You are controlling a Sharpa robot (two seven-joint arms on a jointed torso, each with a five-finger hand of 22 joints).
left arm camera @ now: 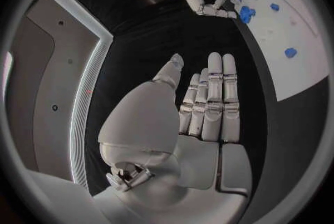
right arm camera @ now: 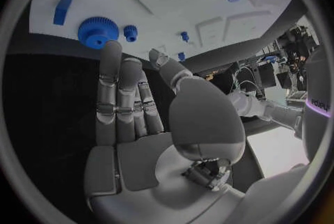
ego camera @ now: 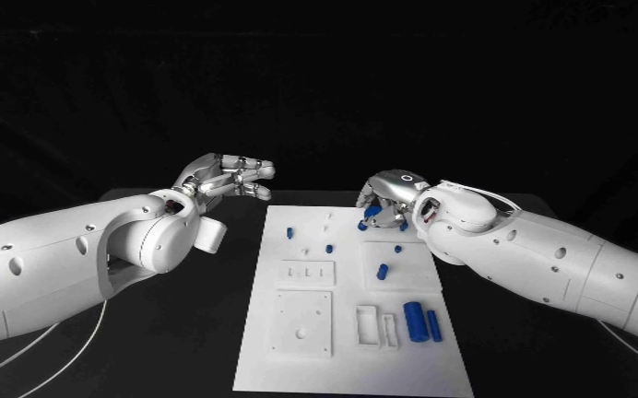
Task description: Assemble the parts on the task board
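Reach is the relation that matters here: the right hand [ego camera: 387, 203] is hovering over the far right corner of the flat white rectangular task board [ego camera: 348, 361], fingers extended and spread, grasping nothing. In the right wrist view, the round blue toothed gear [right arm camera: 97, 32] is lying on the board just beyond the fingertips [right arm camera: 111, 51], with a small blue knurled peg [right arm camera: 130, 32] just beside it. I judge the gear to be the likely next pick, since it is lying flat directly ahead of the palm, so no long axis matters.

The left hand [ego camera: 226, 178] is hanging off the board's left side, over the black desk [ego camera: 199, 343], released, fingers straight and together, holding nothing. It is well apart from the parts, so the right hand is plainly the nearer one.

Nearer the robot, two long blue cylinders [ego camera: 423, 321] are lying side by side, long axes running along the board's length. The raised white plate just below the right hand is carrying two small blue pieces; the lower-left square plate is carrying none.
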